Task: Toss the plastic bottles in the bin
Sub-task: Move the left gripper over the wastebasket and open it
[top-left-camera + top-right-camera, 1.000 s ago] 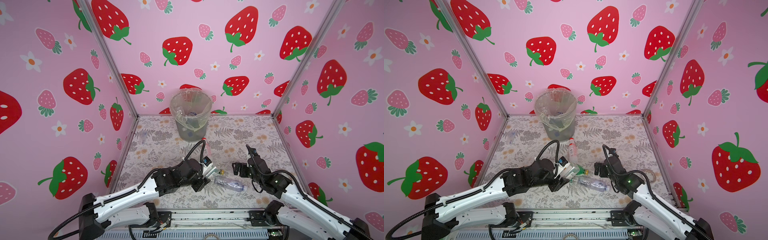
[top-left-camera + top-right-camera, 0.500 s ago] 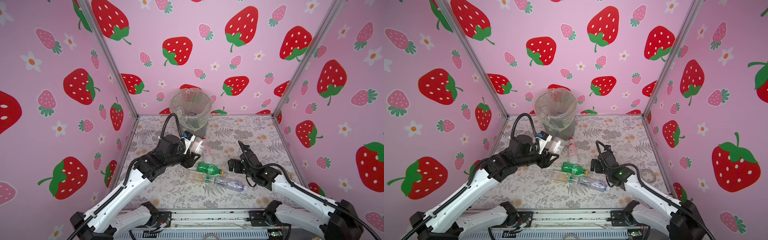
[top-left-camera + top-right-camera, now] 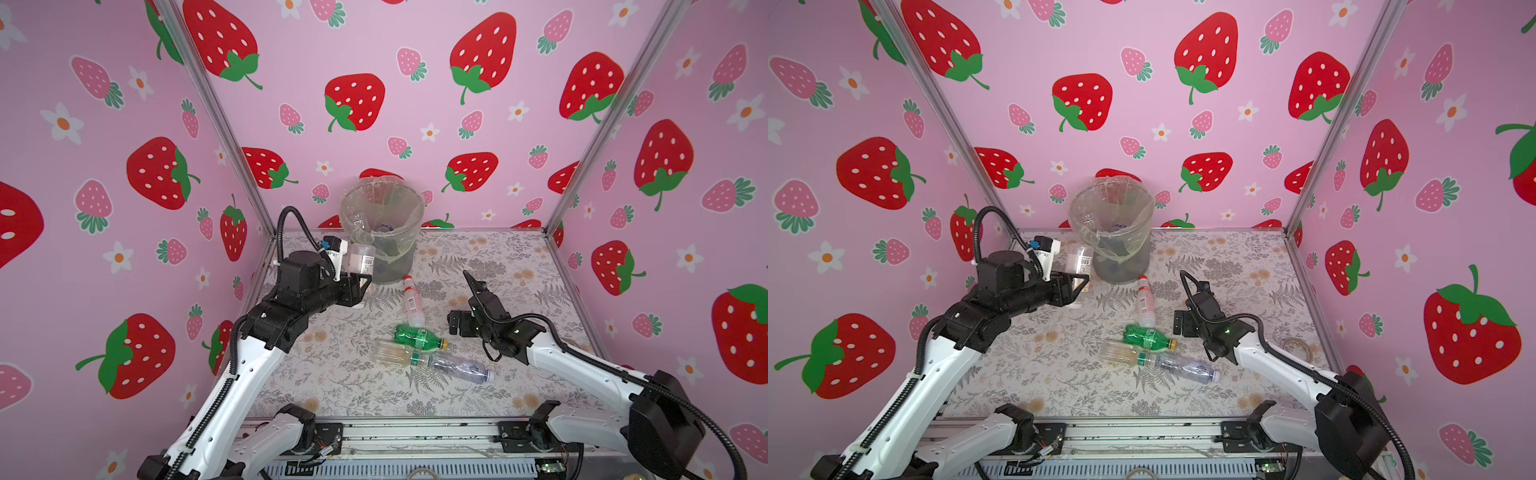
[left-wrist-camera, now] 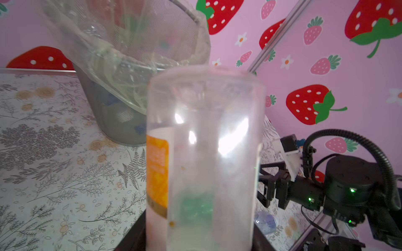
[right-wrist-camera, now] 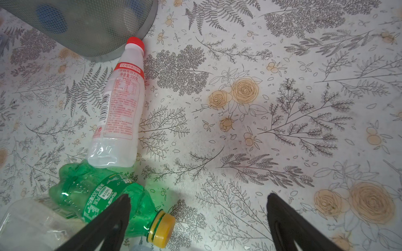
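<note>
One clear bottle (image 3: 360,259), long axis upright

Bright, even light; close bottle (image 4: 202,152) blurred.

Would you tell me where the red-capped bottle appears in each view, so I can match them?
In a top view: the red-capped bottle lies mid-table, cap toward the bin.
In a top view: the same place, bottle before bin.
Left wrist: not in it.
Right wrist: bottle lies with cap by the bin's base.
Landmark: the bin, in all four views.
</note>
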Controlling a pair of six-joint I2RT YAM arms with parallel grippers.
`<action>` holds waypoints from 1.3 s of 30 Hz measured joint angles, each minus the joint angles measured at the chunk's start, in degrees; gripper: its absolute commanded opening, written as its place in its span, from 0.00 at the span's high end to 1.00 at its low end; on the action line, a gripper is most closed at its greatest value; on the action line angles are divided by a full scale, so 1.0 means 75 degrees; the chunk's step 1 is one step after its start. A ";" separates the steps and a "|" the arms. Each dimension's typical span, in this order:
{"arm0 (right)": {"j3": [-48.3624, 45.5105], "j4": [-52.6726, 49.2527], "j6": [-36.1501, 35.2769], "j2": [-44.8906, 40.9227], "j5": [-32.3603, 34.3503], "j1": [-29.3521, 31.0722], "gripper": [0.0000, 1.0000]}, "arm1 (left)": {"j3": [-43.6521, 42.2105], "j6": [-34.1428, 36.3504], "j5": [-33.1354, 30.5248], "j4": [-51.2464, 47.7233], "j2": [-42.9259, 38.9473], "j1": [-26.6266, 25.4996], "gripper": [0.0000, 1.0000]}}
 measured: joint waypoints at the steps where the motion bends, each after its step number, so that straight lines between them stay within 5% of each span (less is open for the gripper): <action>1: 0.0000 0.0012 -0.0006 0.0000 -0.0017 -0.0012 0.01 | 0.0000 -0.0047 0.0000 0.0009 -0.0041 0.0152 0.44; 11: -0.0047 0.0154 -0.0050 -0.0128 -0.0152 -0.0085 0.01 | -0.0801 -0.0901 0.0058 0.0431 -0.0662 0.1716 0.45; 24: -0.0452 0.0172 -0.0131 -0.0615 -0.0178 -0.0280 0.01 | -0.0930 -0.1201 0.0073 0.0571 -0.0469 0.1909 0.45; 29: -0.0560 0.0172 -0.0195 -0.0688 -0.0184 -0.0361 0.01 | 0.0752 -0.1183 0.0268 0.0577 0.0906 0.1906 0.44; 35: -0.0629 0.0172 -0.0213 -0.0790 -0.0210 -0.0428 0.01 | 0.4540 -0.0991 0.0484 0.0245 0.3663 0.1708 0.37; 37: -0.0629 0.0172 -0.0213 -0.0807 -0.0219 -0.0440 0.01 | 0.6178 -0.0880 0.0498 -0.0090 0.4774 0.1565 0.27; 39: -0.0632 0.0169 -0.0207 -0.0831 -0.0233 -0.0446 0.01 | 0.7886 -0.0729 0.0536 -0.0466 0.5971 0.1408 0.01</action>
